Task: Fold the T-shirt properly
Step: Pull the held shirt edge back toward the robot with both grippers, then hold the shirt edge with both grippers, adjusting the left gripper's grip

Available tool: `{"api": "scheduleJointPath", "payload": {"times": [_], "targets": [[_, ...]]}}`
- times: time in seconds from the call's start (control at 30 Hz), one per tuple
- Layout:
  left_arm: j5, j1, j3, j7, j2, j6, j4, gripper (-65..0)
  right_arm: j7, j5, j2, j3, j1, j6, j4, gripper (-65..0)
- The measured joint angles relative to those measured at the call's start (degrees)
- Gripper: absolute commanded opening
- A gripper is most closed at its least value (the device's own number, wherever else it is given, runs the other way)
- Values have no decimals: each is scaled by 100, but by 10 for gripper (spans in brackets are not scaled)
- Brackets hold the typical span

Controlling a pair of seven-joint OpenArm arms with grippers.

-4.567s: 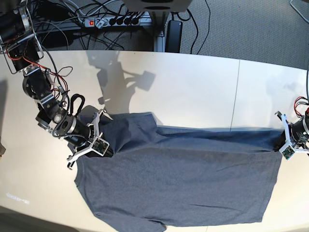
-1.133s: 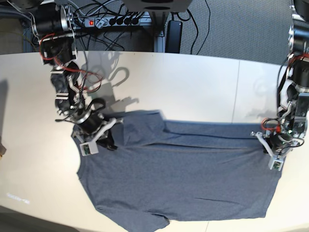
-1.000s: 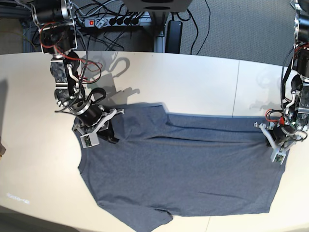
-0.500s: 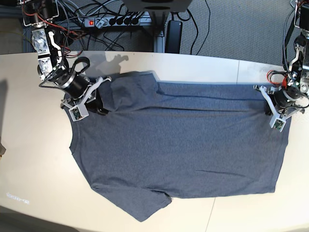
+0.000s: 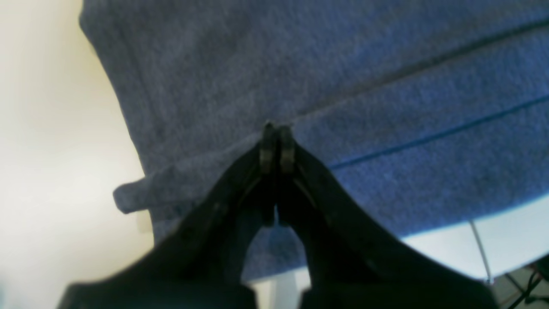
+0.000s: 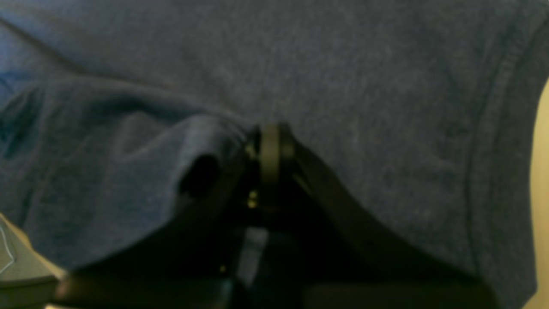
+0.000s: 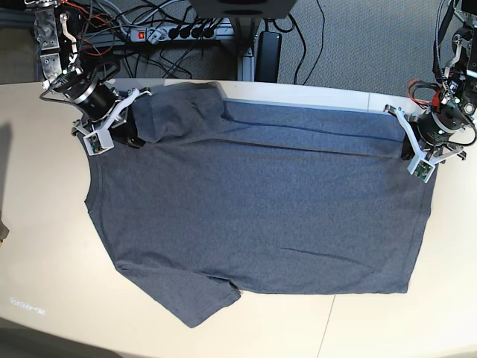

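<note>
The slate-blue T-shirt (image 7: 253,209) lies spread flat on the pale table (image 7: 45,246), plain side up, with one sleeve (image 7: 197,302) pointing to the near left. Its far edge reaches the table's back edge. My right gripper (image 7: 133,139), at the view's left, is shut on a bunched fold of the T-shirt (image 6: 343,64) near the folded-over far sleeve (image 7: 179,112). My left gripper (image 7: 408,149), at the view's right, is shut on the hem corner. In the left wrist view the black fingertips (image 5: 270,146) pinch the T-shirt (image 5: 343,64) at a fold.
Behind the table's back edge, on the grey floor, lie a power strip (image 7: 179,31), tangled cables (image 7: 149,15) and a black box (image 7: 268,48). A thin seam (image 7: 332,328) crosses the tabletop at the right.
Both grippers have drawn back toward the far edge of the table, still shut on the T-shirt. The shirt slid away with them and lies flatter, with its top edge at the table's back.
</note>
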Motion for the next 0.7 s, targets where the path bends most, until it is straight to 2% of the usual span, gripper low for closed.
{"api": "scheduleJointPath", "payload": {"times": [0.33, 0.7], "targets": [[227, 0, 0, -114, 295, 9, 7, -650, -42, -2, 0, 13, 4, 2, 31, -650], [142, 0, -4, -114, 376, 24, 4, -650, -39, -2, 0, 13, 4, 0, 31, -650]]}}
